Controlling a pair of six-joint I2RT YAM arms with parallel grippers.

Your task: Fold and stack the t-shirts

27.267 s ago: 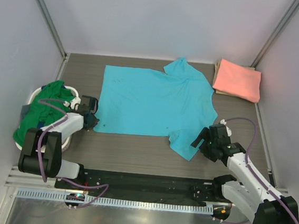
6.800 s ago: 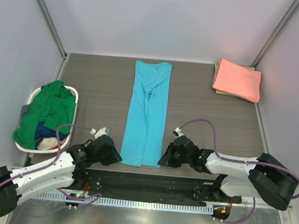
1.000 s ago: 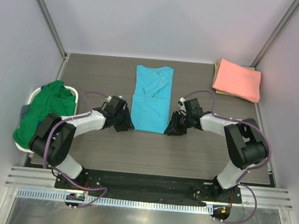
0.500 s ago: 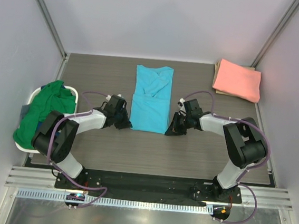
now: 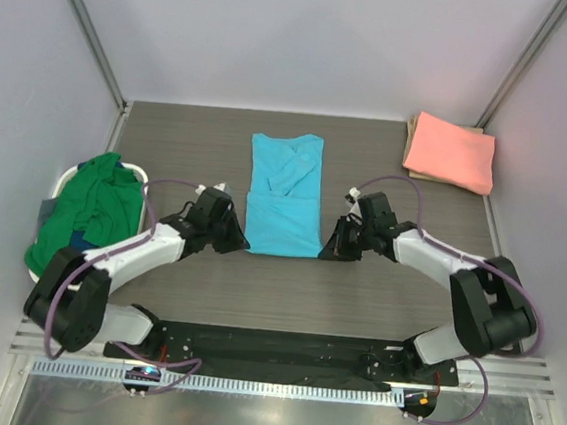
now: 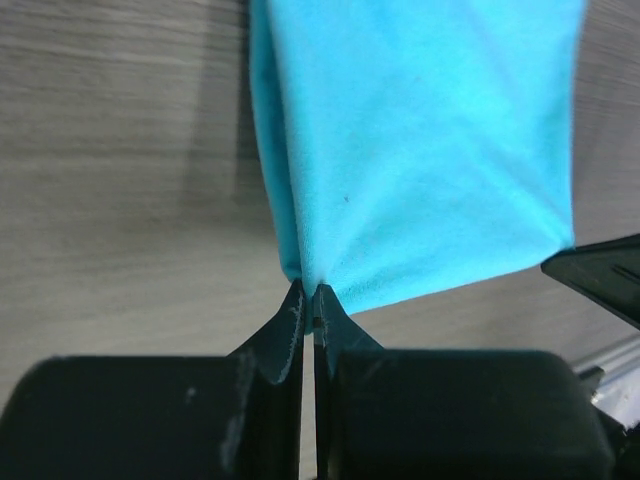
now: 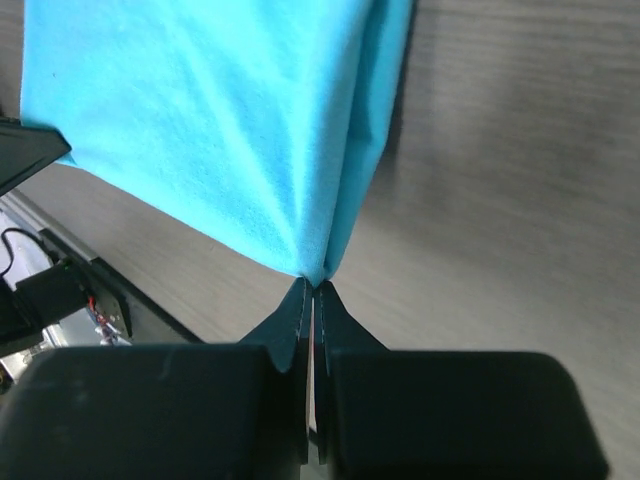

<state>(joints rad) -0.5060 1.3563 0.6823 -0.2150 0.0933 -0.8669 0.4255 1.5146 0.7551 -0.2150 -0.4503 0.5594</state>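
- The left arm reaches low over the table (image 5: 180,137) and bends toward the middle. The left hand (image 5: 233,236) is at the near left corner of the sky-blue t-shirt (image 5: 285,198).
- In the left wrist view its two fingers are pressed together, with the corner of the cloth pinched between the tips.
- The right arm does the same from the other side. The right hand (image 5: 339,244) is clamped in the same way on the near right corner.
- The sky-blue t-shirt lies in the middle of the table, folded into a narrow oblong of several layers. Creases spread like a fan from each pinched corner.
- A salmon-pink t-shirt (image 5: 452,151) lies folded at the far right corner.
- A green t-shirt (image 5: 88,209) is heaped in the white basket (image 5: 139,172) on the left.
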